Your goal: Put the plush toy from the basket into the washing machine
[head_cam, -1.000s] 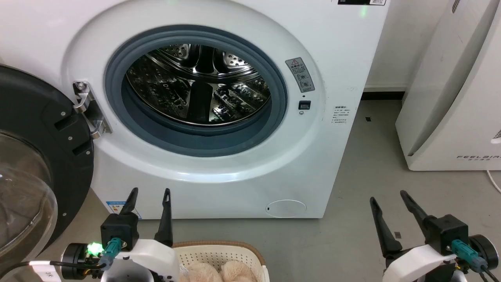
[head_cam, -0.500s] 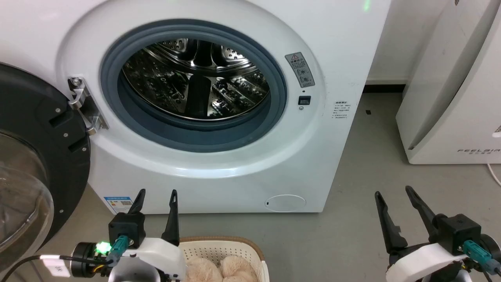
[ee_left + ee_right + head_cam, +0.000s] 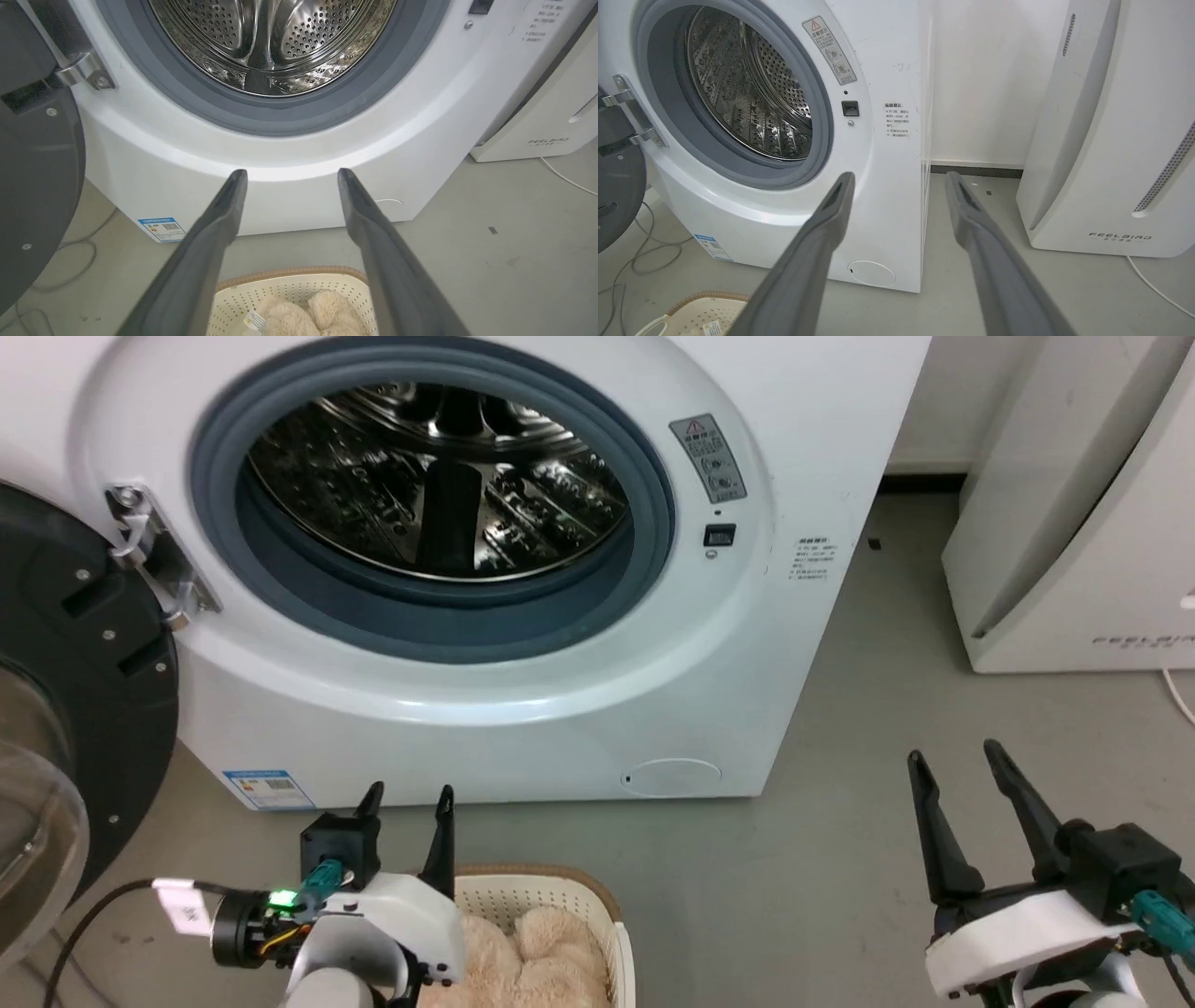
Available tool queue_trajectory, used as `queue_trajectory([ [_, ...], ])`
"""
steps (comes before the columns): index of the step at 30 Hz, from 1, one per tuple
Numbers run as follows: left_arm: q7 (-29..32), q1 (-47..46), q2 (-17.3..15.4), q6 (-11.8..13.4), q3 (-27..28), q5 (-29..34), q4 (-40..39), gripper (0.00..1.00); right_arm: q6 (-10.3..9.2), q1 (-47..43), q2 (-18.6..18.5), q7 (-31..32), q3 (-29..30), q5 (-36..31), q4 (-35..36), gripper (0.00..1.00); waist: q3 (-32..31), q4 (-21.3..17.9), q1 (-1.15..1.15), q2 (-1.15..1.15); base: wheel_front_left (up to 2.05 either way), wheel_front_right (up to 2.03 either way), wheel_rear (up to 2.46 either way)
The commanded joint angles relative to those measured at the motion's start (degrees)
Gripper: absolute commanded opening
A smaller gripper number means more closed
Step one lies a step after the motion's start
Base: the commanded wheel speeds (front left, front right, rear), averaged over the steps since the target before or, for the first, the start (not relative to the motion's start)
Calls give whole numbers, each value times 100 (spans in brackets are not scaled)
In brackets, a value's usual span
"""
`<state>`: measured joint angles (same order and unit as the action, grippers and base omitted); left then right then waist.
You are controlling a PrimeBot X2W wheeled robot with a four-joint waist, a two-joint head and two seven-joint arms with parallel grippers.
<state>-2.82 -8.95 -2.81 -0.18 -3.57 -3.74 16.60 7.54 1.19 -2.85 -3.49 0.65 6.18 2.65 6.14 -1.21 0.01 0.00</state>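
FEELBIRD is printed on the white appliance (image 3: 1111,140) right of the washing machine (image 3: 523,728). The left gripper (image 3: 409,791) and right gripper (image 3: 953,751) are held released, empty.

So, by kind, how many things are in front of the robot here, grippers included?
Appliances: 2, the washing machine and the FEELBIRD unit
Baskets: 1, the basket
Plush toys: 1, the plush toy
Grippers: 2, left gripper and right gripper
Total: 6
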Motion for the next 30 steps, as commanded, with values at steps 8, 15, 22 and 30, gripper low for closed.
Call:
queue_trajectory([
  [8,20,-521,-79,-44,-181,-120,731,100,-2,291,-1,-148,-22,208,172,100,533,-123,-1,0,0,0,0],
  [15,215,-787,-175,-28,-318,-181,1178,100,-2,479,-1,-231,1,334,281,100,987,-212,-1,0,0,0,0],
  [22,359,-1015,-280,31,-403,-262,1537,100,-2,635,-1,-302,22,434,377,100,1410,-265,-1,0,0,0,0],
  [30,552,-1350,-395,68,-507,-400,2012,100,-3,867,-1,-398,45,559,533,100,2016,-314,-1,0,0,0,0],
])
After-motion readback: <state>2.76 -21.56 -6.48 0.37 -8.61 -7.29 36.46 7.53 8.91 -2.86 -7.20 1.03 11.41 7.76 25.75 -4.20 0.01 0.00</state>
